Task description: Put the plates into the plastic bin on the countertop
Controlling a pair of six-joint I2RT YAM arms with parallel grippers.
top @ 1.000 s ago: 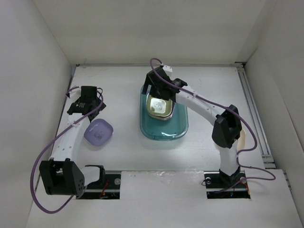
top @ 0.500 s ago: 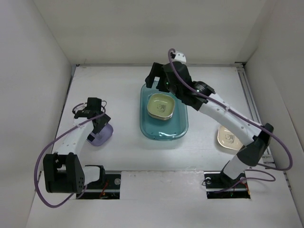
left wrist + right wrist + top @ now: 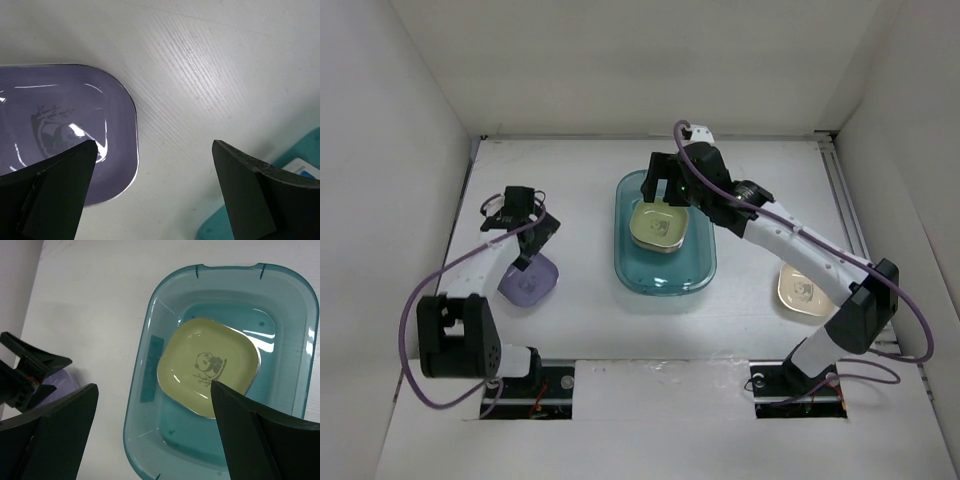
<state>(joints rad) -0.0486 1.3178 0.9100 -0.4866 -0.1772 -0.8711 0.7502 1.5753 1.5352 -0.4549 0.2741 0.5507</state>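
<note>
A purple plate (image 3: 528, 282) lies on the white countertop (image 3: 580, 180) at the left. My left gripper (image 3: 532, 245) hovers open and empty over its far right edge; in the left wrist view the plate (image 3: 60, 130) is under the left finger. The teal plastic bin (image 3: 665, 288) stands mid-table and holds a yellow-green plate (image 3: 657, 225) with a panda motif. My right gripper (image 3: 665, 195) is open and empty above the bin's far end. A cream plate (image 3: 807, 290) lies at the right.
White walls close in the countertop on three sides. A metal rail (image 3: 850, 230) runs along the right edge. The right wrist view shows the bin (image 3: 140, 390), its plate (image 3: 207, 365) and the left gripper's black body (image 3: 25, 370) beside it.
My right gripper rose off the yellow-green plate in the bin, and its arm swung aside, uncovering the cream plate. My left gripper moved in over the purple plate.
</note>
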